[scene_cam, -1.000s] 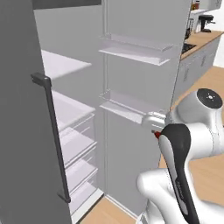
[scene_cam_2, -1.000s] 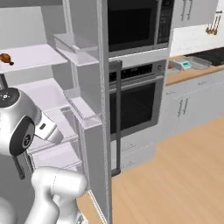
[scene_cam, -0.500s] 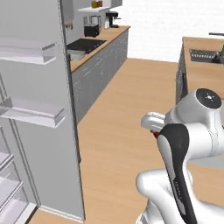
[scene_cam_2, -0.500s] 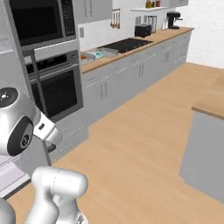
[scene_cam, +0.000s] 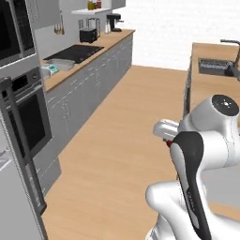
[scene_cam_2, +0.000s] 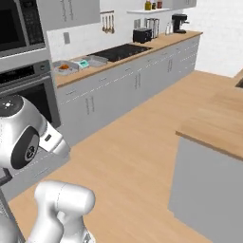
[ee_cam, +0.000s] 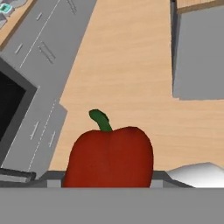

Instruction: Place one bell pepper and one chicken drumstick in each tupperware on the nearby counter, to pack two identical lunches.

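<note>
Oven (scene_cam: 23,117) on the far left marks where the long desk (scene_cam_2: 156,43) begins, and that worktop is where you are headed. In the right base view the nearer tupperware (scene_cam_2: 71,69) sits just beside the small scale (scene_cam_2: 83,63). The farther tupperware (scene_cam_2: 97,60) is on the scale's other side, close to the black cooktop (scene_cam_2: 121,51). Both tubs stand near the front edge, which should make them easy to reach from the aisle. Something orange lies in the nearer tub, but it is too small for you to name. Moving right, the wooden floor (scene_cam: 117,136) gives you a broad lane along the cabinet fronts, with nothing standing in it. Over that lane, in the hand view, the tool (ee_cam: 107,178) is closed on the bell pepper (ee_cam: 109,157). The pepper hangs stem away from the camera, well above the boards, and it hides the fingertips themselves. You are likely carrying it high and tucked close to the arm so it clears the desk edge on arrival. On the right, the island (scene_cam_2: 213,128) with its sink (scene_cam: 213,65) bounds the lane. Its corner juts toward you, so mind it if you swing the base. A fair guess is that this pepper goes into whichever tub lacks one, so check both before lowering.
</note>
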